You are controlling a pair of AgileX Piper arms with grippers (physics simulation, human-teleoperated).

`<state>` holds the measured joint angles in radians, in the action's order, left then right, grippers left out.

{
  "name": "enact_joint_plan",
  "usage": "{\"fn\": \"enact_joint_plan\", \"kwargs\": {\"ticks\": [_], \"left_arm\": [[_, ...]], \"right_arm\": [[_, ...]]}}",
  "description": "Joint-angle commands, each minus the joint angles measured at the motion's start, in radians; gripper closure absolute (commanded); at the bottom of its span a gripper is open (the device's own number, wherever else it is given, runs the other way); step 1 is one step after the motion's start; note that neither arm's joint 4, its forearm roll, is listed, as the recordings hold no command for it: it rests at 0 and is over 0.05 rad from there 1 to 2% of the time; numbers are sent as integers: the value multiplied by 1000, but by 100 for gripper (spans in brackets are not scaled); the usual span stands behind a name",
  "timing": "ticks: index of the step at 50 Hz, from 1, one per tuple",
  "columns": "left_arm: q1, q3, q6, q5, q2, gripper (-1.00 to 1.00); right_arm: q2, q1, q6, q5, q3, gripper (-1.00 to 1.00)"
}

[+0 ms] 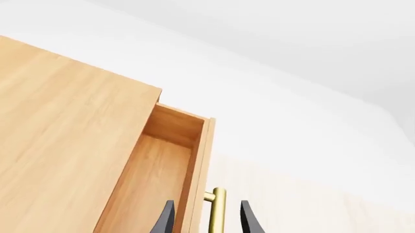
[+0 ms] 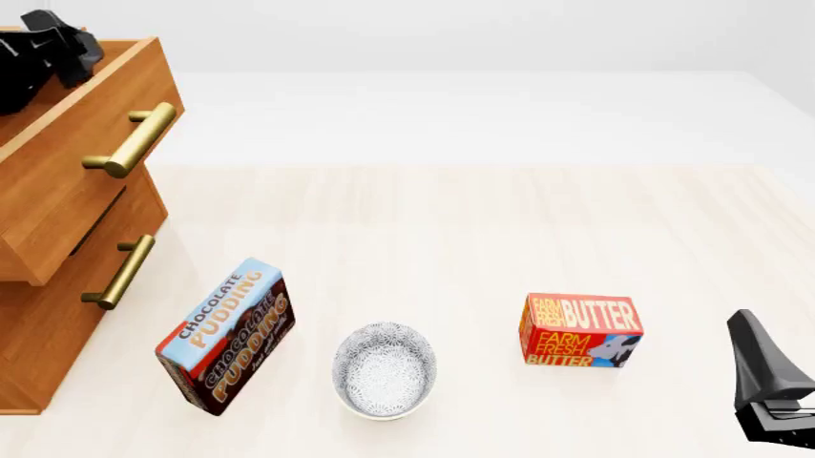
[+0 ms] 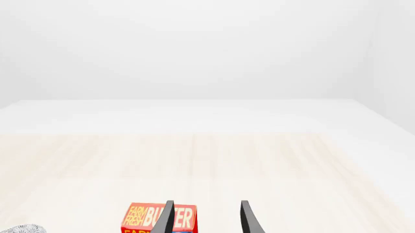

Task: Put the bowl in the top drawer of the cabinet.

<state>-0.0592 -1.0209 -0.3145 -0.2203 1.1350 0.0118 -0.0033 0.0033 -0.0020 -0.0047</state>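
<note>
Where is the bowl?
In the front view, the bowl sits on the table's near edge, between the pudding box and the butter box.

Dotted white bowl upright on table, top drawer pulled open

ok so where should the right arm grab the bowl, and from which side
By the rim, coming straight down from above. The bowl sits upright and open on the table, so one of the jaws can go inside the wall and the other outside. The rim toward the butter box looks best: the gap there is wider than on the pudding box side. The right gripper is open.
</note>
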Motion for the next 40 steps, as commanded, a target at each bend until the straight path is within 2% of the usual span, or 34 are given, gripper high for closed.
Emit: {"fn": "enact_joint_plan", "kwargs": {"ticks": [1, 16, 40], "left_arm": [[1, 5, -27, -4, 5, -100], [2, 31, -51, 13, 44, -100], [88, 58, -49, 1, 55, -100]], "right_arm": [[-2, 1, -1, 0, 1, -100], [-2, 1, -1, 0, 1, -100], [-2, 1, -1, 0, 1, -100]]}}
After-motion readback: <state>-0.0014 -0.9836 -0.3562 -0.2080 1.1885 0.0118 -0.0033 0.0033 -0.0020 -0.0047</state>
